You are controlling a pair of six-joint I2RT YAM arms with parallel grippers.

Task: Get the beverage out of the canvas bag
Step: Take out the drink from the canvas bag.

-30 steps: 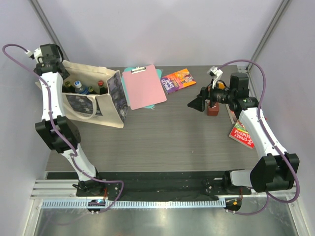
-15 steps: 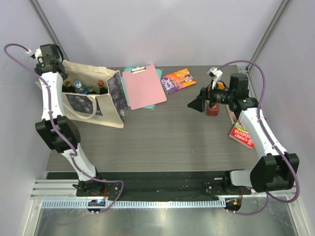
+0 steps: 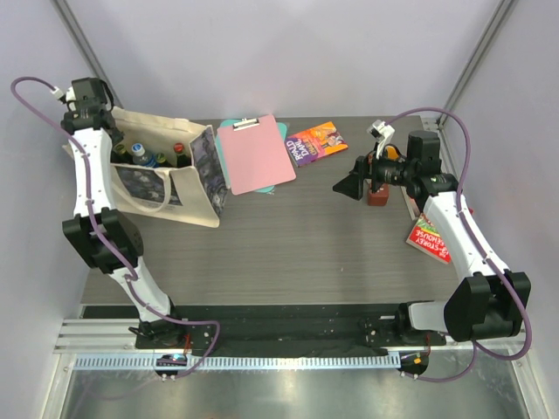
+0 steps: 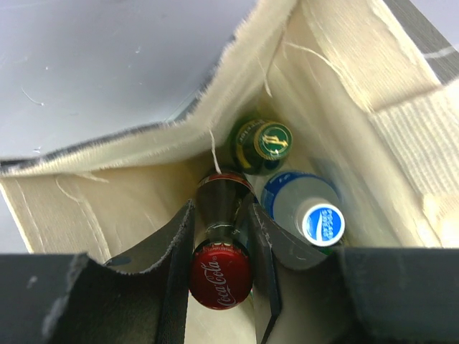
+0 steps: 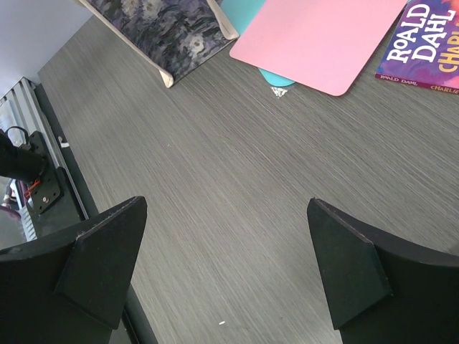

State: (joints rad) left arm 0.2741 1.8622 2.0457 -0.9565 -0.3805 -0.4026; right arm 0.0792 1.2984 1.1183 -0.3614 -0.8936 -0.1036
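Note:
The cream canvas bag stands open at the table's back left, a dark printed picture on its side. Inside it stand a Coca-Cola bottle with a red cap, a green-capped bottle and a blue-capped water bottle. My left gripper reaches down into the bag's mouth, shut on the Coca-Cola bottle's neck, one finger on each side. In the top view its fingers are hidden inside the bag. My right gripper hangs open over the bare tabletop, holding nothing.
A pink clipboard lies over a teal sheet beside the bag. A Roald Dahl book lies to the right of it. A small brown block and a red book sit at the right edge.
The left wrist and its cable have shifted very slightly at the bag's mouth. The right arm has not moved.

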